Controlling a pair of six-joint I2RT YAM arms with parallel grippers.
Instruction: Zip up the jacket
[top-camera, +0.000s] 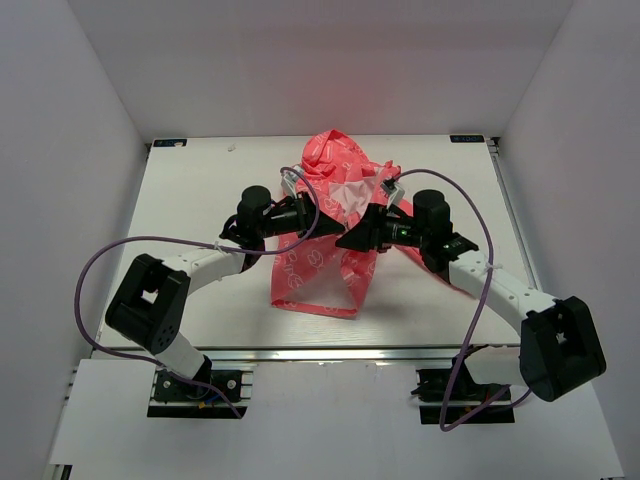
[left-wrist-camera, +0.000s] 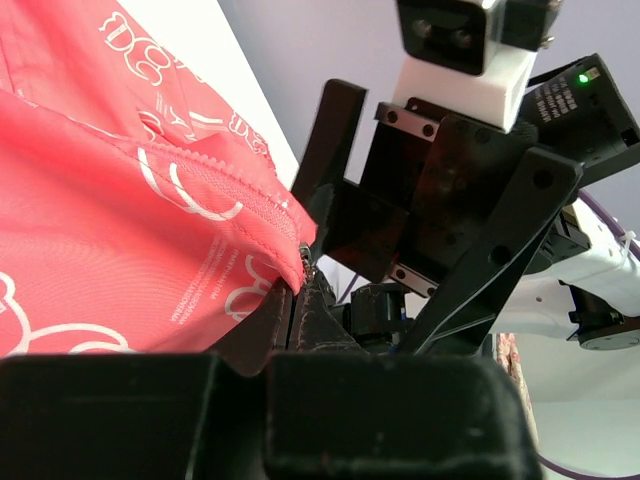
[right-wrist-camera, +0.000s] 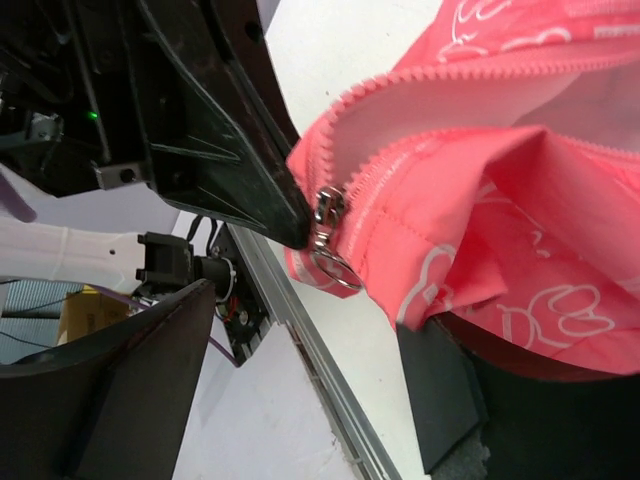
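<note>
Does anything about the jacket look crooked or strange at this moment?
Yes. The jacket lies bunched and twisted, not flat; its zipper slider sits at the fabric's corner, zipper open. No damage shows.

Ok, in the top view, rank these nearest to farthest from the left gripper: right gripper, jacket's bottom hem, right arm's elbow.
From the left gripper:
1. right gripper, facing it, just to its right.
2. jacket's bottom hem, lower in the view.
3. right arm's elbow, far right, low in the view.
</note>
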